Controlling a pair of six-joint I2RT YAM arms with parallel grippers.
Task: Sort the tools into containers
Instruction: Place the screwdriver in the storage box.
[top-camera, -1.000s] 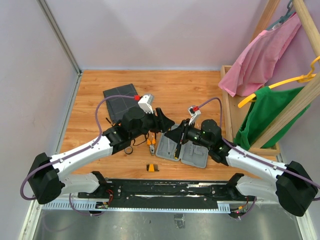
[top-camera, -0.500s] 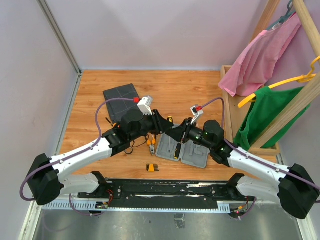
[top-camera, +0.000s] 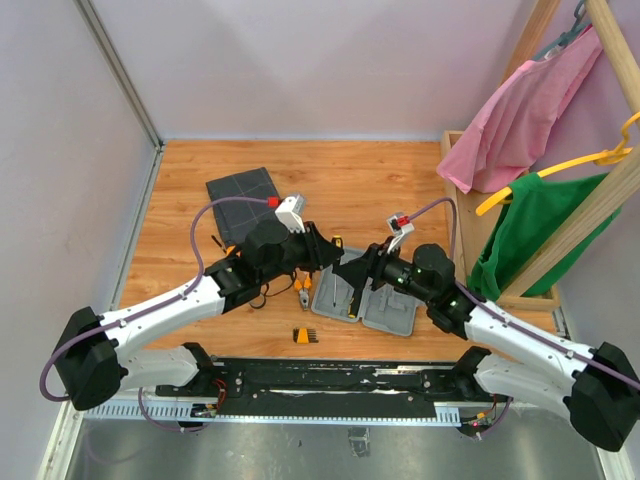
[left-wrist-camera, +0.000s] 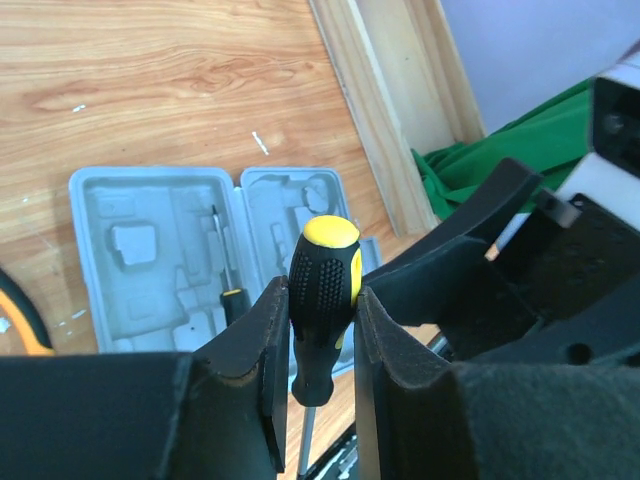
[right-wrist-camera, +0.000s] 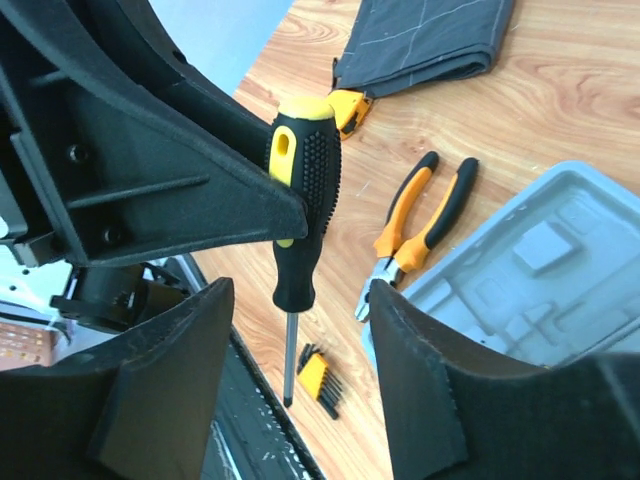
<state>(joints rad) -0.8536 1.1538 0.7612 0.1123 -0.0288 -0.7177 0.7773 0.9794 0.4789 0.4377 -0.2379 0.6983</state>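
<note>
The black-and-yellow screwdriver (left-wrist-camera: 325, 270) looks stiff and light, and its dimpled handle is the sure place to hold it (the bare steel shank would likely slip). It hangs shank-down above the tabletop (left-wrist-camera: 150, 80), near the open grey case (left-wrist-camera: 140, 250). The left gripper (left-wrist-camera: 320, 310) pinches that handle between narrow jaws, while the right gripper (right-wrist-camera: 300, 300) stands wide on either side, apparently touching nothing.

Left wrist view's bottom edge crops the screwdriver (left-wrist-camera: 325, 290).
</note>
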